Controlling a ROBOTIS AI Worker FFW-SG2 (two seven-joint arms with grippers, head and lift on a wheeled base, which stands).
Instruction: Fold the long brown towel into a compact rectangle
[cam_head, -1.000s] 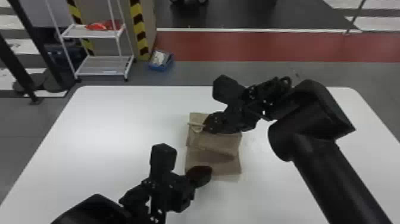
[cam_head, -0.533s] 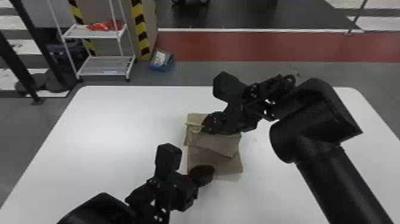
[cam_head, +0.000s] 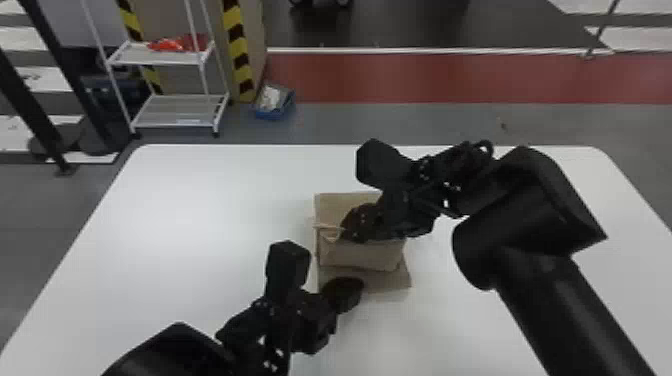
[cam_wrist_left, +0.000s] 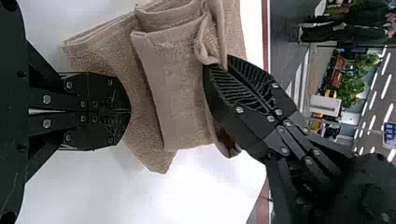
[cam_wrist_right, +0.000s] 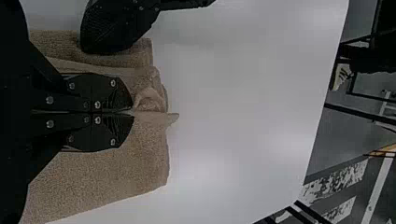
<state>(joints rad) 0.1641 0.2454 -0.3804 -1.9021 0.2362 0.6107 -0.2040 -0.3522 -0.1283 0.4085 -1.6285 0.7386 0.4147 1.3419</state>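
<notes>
The brown towel (cam_head: 366, 257) lies on the white table in stacked layers, a folded flap over a wider layer. My right gripper (cam_head: 346, 229) is shut on the towel's raised fold, near its left end. In the right wrist view, cloth pokes out past the tips of the right gripper (cam_wrist_right: 132, 113), over the towel (cam_wrist_right: 116, 168). Over the towel's near left part is my left gripper (cam_head: 356, 290), its fingers together. The left wrist view has the left gripper (cam_wrist_left: 130, 112) above the lower layer of the towel (cam_wrist_left: 180, 93), beside the flap; I cannot tell whether it touches.
The white table (cam_head: 200, 210) extends around the towel on both sides. My right forearm reaches in over its right part. Beyond the far edge stand a white shelf rack (cam_head: 175, 110) and a blue bin (cam_head: 274, 102) on the floor.
My right gripper has come nearer to the robot, drawing the fold with it and exposing more cloth behind. The left gripper has shifted slightly right.
</notes>
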